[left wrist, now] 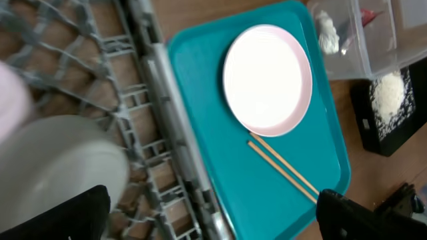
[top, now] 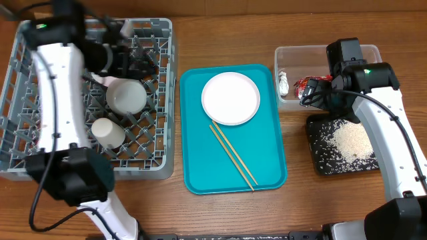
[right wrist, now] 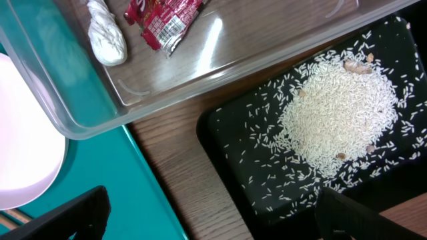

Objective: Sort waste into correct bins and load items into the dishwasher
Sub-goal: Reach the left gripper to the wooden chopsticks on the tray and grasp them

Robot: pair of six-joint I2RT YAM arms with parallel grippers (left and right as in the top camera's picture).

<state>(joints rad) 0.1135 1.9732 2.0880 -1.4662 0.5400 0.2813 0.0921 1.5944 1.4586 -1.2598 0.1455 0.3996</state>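
The grey dish rack (top: 160,100) holds a grey-green bowl (top: 127,95) and a small white cup (top: 107,132); a pink bowl (left wrist: 10,93) shows blurred at the left wrist view's edge. The white plate (top: 230,98) and chopsticks (top: 232,155) lie on the teal tray (top: 267,167). The clear tub (top: 293,55) holds the tissue (top: 283,83) and the red wrapper (top: 308,85). Rice (top: 350,141) lies in the black tray (top: 320,160). My left gripper (top: 143,63) (left wrist: 213,207) is open and empty over the rack. My right gripper (top: 313,95) (right wrist: 210,207) is open and empty above the gap between tub and black tray.
The teal tray lies between the rack and the bins. In the right wrist view the tub's near wall (right wrist: 87,113) lies close to the teal tray (right wrist: 80,180) and the black tray (right wrist: 233,133), with bare wood between them.
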